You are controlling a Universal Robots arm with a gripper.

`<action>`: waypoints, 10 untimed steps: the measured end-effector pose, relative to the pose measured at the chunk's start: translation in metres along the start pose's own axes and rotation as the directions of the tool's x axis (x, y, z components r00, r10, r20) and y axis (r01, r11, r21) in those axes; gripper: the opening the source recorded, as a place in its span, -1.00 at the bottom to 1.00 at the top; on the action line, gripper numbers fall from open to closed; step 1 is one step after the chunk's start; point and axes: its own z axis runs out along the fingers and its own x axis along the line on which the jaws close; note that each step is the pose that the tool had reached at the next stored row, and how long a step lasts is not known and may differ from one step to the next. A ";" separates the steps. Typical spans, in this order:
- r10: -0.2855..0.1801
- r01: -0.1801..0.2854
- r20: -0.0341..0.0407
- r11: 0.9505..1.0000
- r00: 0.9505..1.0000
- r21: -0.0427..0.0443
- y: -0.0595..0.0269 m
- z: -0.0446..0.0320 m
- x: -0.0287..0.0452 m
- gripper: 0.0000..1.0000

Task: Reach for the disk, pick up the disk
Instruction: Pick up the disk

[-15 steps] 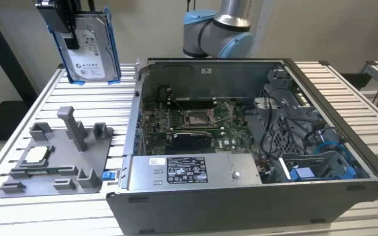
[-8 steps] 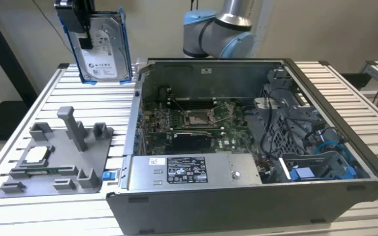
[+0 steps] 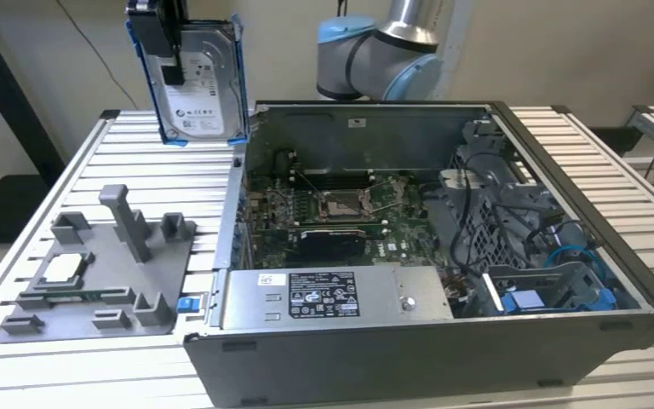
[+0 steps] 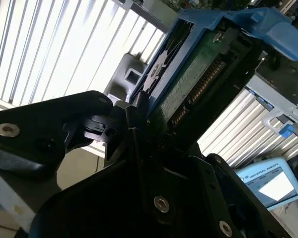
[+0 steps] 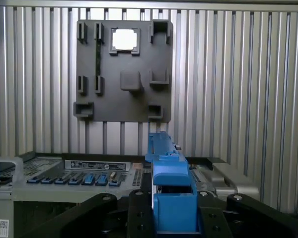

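Observation:
The disk (image 3: pixel 198 81), a silver-grey drive with a white label in a blue plastic frame, hangs upright in the air above the table's far corner, at the exterior view's left, beside the open computer case. My gripper (image 3: pixel 166 38) is shut on its upper edge. In the second wrist view the black fingers (image 4: pixel 134 116) clamp the disk (image 4: pixel 198 79), whose green circuit-board side and blue frame show. The first wrist view looks down the blue frame edge of the disk (image 5: pixel 171 193), held in my gripper (image 5: pixel 173 218).
An open computer case (image 3: pixel 577 256) lies on the slatted metal table (image 3: pixel 134 153), with a blue bracket (image 3: pixel 554 294) inside. A grey fixture plate (image 3: pixel 134 273) holding a small square chip (image 3: pixel 64 268) lies at the exterior view's left, and shows below in the first wrist view (image 5: pixel 124 99).

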 end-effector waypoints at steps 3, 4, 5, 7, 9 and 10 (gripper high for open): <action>0.000 0.000 0.000 1.000 1.000 -0.002 -0.0110 -0.0003 0.0002 -1.00; 0.000 0.000 0.000 1.000 1.000 -0.002 -0.0146 -0.0004 0.0003 -1.00; 0.000 0.000 0.000 1.000 1.000 -0.003 -0.0185 -0.0006 0.0004 -1.00; 0.000 0.000 0.000 1.000 1.000 -0.004 -0.0256 -0.0008 0.0004 -1.00; 0.000 0.000 0.000 1.000 1.000 -0.005 -0.0328 -0.0010 0.0005 -1.00; 0.000 0.000 0.000 1.000 1.000 -0.005 -0.0364 -0.0011 0.0006 -1.00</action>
